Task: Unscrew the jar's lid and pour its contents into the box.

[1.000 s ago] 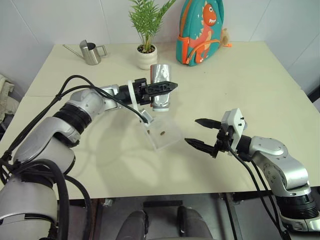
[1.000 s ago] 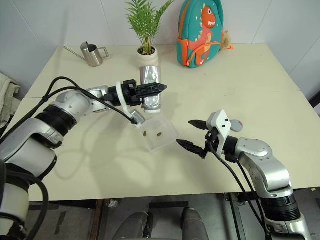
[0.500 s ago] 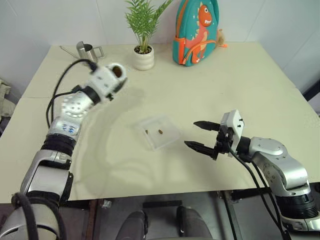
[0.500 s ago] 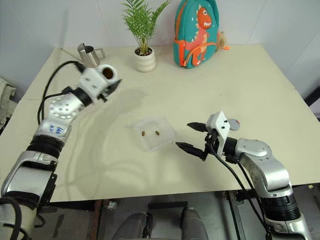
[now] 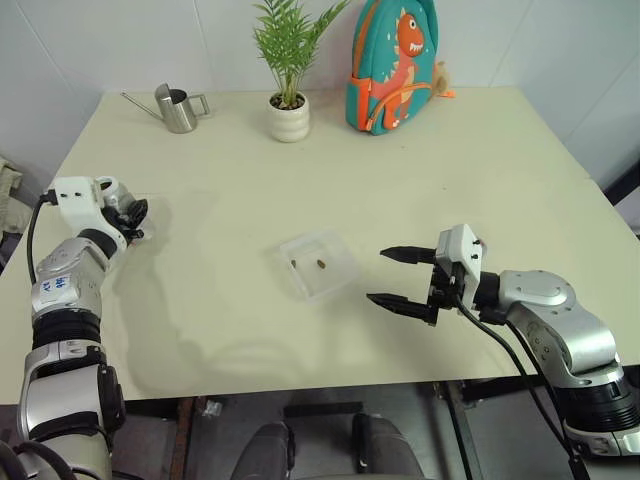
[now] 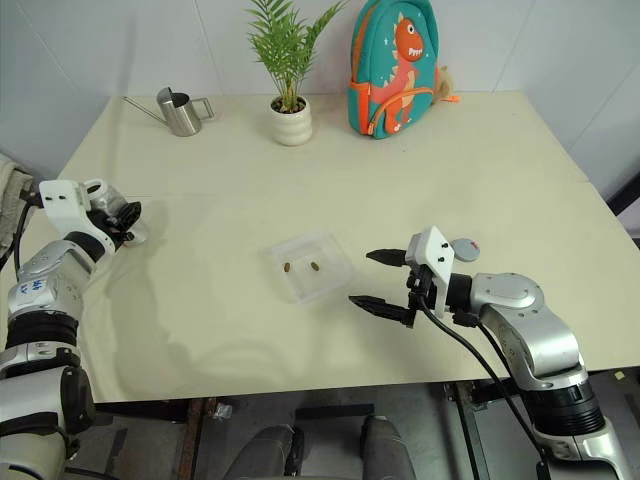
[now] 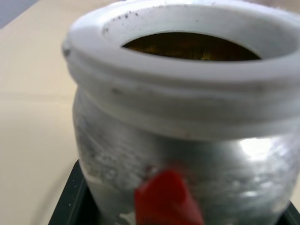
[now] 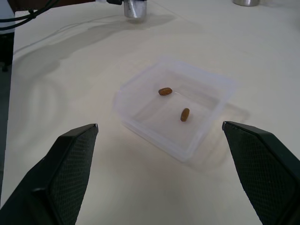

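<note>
On the desk (image 6: 520,160): box (image 6: 311,266) holds two beans (image 8: 165,91); pour looks done.
Left end effector (image 5: 128,215): clamped on the empty jar (image 7: 187,140).
Right end effector (image 6: 375,280): spread wide, nothing held.
Next: jar probably set down.

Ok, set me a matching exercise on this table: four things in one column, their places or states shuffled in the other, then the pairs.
Things:
1. jar
2. box
3. lid
4. right tool

Places or states:
A. lying on the table behind the right arm
B. held in the shut left tool, mouth uncovered
C. open and holding nothing, beside the box
D. mid-table, with two brown pieces inside

Pairs: 1-B, 2-D, 3-A, 4-C
</note>
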Available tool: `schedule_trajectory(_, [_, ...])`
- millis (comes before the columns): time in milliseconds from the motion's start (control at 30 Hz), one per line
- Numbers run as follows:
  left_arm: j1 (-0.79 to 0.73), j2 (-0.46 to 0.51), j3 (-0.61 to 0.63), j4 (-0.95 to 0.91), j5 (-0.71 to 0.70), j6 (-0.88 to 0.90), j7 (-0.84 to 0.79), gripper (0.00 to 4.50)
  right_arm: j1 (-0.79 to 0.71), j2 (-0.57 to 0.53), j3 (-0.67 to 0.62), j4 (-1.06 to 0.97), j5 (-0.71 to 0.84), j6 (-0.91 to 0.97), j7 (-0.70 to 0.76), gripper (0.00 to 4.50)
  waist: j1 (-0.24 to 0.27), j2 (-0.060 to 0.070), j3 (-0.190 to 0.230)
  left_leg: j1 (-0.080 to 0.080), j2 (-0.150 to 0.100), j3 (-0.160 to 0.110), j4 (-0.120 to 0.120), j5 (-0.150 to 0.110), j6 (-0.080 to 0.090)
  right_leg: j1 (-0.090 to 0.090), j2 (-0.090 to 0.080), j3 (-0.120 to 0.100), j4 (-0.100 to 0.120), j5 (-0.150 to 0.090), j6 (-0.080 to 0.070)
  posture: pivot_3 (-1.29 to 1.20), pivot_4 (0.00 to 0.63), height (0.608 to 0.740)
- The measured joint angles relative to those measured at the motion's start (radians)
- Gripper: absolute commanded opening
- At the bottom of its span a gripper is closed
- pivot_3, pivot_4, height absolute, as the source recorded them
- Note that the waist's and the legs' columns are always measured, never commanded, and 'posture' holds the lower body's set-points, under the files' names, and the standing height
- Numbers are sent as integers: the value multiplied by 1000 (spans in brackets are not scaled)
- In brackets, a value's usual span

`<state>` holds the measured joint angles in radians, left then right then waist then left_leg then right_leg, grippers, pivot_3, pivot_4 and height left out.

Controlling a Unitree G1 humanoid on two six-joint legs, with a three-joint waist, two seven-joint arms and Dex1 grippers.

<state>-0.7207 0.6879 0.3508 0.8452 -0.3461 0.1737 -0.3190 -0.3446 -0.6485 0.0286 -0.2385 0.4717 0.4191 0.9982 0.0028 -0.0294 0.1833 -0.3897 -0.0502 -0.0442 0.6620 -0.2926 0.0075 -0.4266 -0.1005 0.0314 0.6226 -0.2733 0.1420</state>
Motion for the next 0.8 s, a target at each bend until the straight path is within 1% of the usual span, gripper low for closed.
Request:
schedule_trajectory(67, [20,0,4,2,7,-14,-2,2755,-3,6,2,17,-15,-17,-3,4500,-1,0,0,0,0,0,0,1,-2,0,0,0,0,0,0,0,150,740])
schedule_trajectory(100, [36,0,5,0,12,-20,-6,2984,-4,8,3,21,-21,-27,-4,4500,-2,0,0,0,0,1,0,0,-3,0,0,0,0,0,0,0,150,740])
schedule_trajectory(267, [99,-2,22,-17,11,-21,-35,4468,-13,8,3,31,-22,-28,-2,4500,-6,0,0,0,2,1,0,-1,-3,0,1,0,-1,0,0,0,150,740])
schedule_trajectory(333, [104,-2,29,-22,11,-23,-39,4468,-13,8,3,32,-22,-28,-1,4500,-4,0,0,0,2,1,0,-1,-4,0,1,0,-1,0,0,0,150,740])
schedule_trajectory(400, [125,-1,38,-51,14,-65,-43,4468,-14,8,3,33,-22,-28,0,4500,-4,0,0,0,2,1,0,-1,-4,0,1,0,-1,0,-1,0,150,740])
schedule_trajectory(500, [179,39,9,-109,56,-60,-70,4468,-17,8,3,32,-22,-28,0,4500,-8,0,0,0,3,2,-1,-1,-4,0,1,0,-1,0,-1,0,150,740])
schedule_trajectory(567, [242,71,3,-161,72,-54,-96,4468,-18,8,3,32,-21,-28,0,4500,-12,0,0,1,4,2,-1,-4,-1,-1,1,1,-2,0,-1,0,150,740])
schedule_trajectory(667, [319,104,6,-218,73,-38,-143,4468,-18,7,1,29,-19,-27,0,4500,-7,0,0,0,5,2,-2,-5,-1,-1,-1,0,-2,0,-3,0,150,740])
schedule_trajectory(800, [479,178,1,-315,98,-56,-246,4468,-8,-6,-7,17,-16,-27,9,4500,-8,0,0,1,9,2,-2,-7,-2,-1,0,0,-4,-1,-5,0,150,740])
